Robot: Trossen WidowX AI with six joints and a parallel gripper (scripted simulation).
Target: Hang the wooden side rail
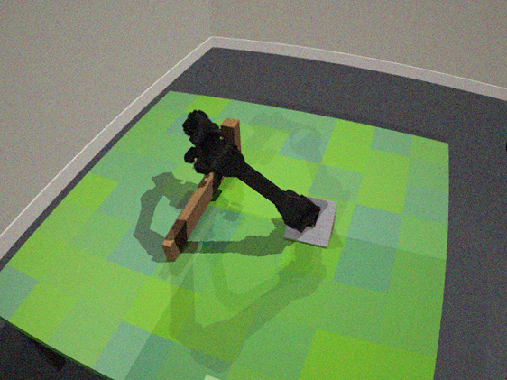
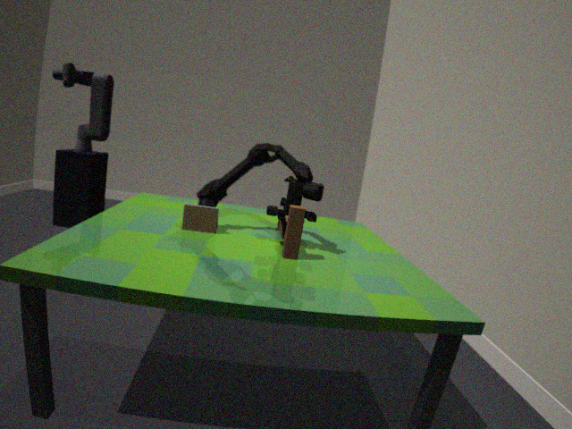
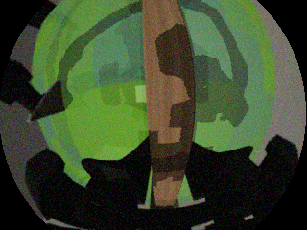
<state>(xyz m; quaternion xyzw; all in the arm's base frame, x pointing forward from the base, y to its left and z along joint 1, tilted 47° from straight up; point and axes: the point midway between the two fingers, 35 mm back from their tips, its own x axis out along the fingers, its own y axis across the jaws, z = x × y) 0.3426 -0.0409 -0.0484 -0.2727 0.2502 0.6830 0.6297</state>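
- Wooden side rail (image 1: 195, 206) (image 3: 165, 62) gripped near its post end; claw (image 1: 205, 167) (image 2: 290, 215) (image 3: 164, 136) partly closed on it.
- Rail lined up toward headboard post (image 1: 230, 126) (image 2: 293, 232), far end apparently on table (image 1: 382, 258) (image 2: 231, 295).
- Hooks and pins hidden; seating cannot be told.
- Step judged: hooking. Hooks to be seated on pins before release.

Table: your top (image 1: 377, 338) (image 2: 323, 277) (image 3: 106, 129) is a patchwork of greens and blue-greens, with dark legs (image 2: 37, 350).
Post: brown wood (image 1: 229, 125) (image 2: 293, 232), upright on your table.
Base block: pale-topped, brown-sided (image 1: 317, 237) (image 2: 199, 218), on your table, apart from the post.
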